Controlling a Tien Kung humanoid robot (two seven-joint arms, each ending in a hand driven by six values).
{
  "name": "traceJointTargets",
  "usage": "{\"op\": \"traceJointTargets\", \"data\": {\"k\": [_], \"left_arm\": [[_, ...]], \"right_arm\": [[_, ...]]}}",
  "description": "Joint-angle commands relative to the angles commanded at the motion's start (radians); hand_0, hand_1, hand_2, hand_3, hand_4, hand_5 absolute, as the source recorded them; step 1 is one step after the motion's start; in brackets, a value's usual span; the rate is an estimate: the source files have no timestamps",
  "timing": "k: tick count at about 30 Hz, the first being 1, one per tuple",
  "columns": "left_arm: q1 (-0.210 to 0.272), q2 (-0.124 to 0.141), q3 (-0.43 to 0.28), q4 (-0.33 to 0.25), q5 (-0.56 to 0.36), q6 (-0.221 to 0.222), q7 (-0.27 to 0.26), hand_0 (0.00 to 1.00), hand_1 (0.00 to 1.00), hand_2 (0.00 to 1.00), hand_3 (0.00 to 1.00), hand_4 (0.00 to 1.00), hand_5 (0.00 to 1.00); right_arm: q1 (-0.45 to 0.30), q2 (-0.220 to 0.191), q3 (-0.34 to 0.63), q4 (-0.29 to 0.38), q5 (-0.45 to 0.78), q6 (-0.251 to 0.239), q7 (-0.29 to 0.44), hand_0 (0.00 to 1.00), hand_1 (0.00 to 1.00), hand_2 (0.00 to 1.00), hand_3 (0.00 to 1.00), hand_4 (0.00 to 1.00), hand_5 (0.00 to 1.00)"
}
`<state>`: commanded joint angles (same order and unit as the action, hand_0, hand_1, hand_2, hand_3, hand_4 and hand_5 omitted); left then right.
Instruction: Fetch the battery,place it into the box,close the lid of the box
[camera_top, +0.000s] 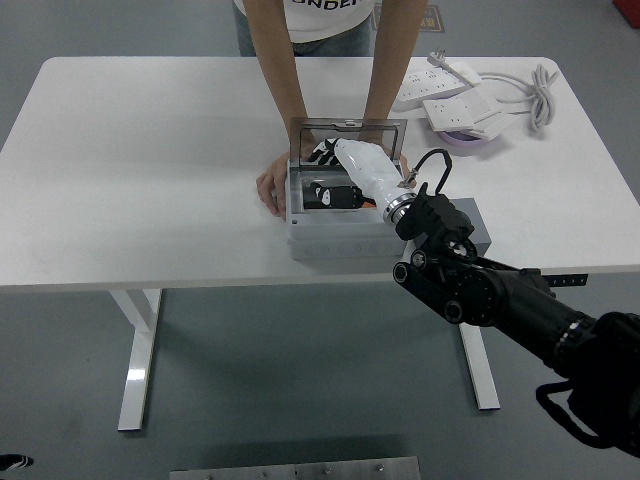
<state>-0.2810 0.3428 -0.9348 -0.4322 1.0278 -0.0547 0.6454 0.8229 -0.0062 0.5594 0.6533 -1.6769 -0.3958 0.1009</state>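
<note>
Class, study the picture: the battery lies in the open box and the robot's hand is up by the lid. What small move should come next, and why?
Probably the right hand should tip the lid forward and down over the box. The battery already lies inside, the lid stands upright at the far edge, and a person's hand steadies the box on its left side.

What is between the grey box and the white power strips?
In the head view, a person's forearm reaches down between the grey box and the power strips.
</note>
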Motion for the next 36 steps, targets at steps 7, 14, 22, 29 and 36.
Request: {"op": "traceJointTargets", "data": {"k": [7, 14, 22, 29, 36], "left_arm": [[0.009, 0.0, 0.005, -0.001, -0.012, 0.005, 0.0, 0.854, 0.899, 0.842, 0.788, 0.841, 0.492], [0.019, -0.001, 0.013, -0.001, -0.027, 0.012, 0.0, 0.854, 0.898, 0.84, 0.789, 0.84, 0.491], [0.022, -0.001, 0.015, -0.001, -0.032, 0.014, 0.0, 0.854, 0.899, 0.84, 0.79, 0.84, 0.491], [0.023, -0.001, 0.013, -0.001, -0.027, 0.011, 0.0, 0.854, 0.898, 0.84, 0.79, 0.84, 0.492], [0.012, -0.002, 0.004, 0.0, -0.007, 0.003, 0.0, 0.854, 0.898, 0.839, 0.791, 0.839, 0.491]], "right_arm": [[0.012, -0.042, 0.004, 0.069, -0.013, 0.016, -0.027, 0.804, 0.712, 0.685, 0.74, 0.873, 0.351], [0.042, -0.106, 0.024, 0.16, -0.015, 0.056, -0.068, 0.687, 0.639, 0.641, 0.717, 0.88, 0.389], [0.093, -0.164, 0.052, 0.206, -0.006, 0.083, -0.095, 0.587, 0.558, 0.58, 0.688, 0.87, 0.436], [0.098, -0.161, 0.057, 0.176, 0.03, 0.077, -0.083, 0.549, 0.491, 0.547, 0.661, 0.861, 0.491], [0.086, -0.129, 0.063, 0.114, 0.083, 0.13, -0.072, 0.533, 0.468, 0.533, 0.655, 0.859, 0.506]]}}
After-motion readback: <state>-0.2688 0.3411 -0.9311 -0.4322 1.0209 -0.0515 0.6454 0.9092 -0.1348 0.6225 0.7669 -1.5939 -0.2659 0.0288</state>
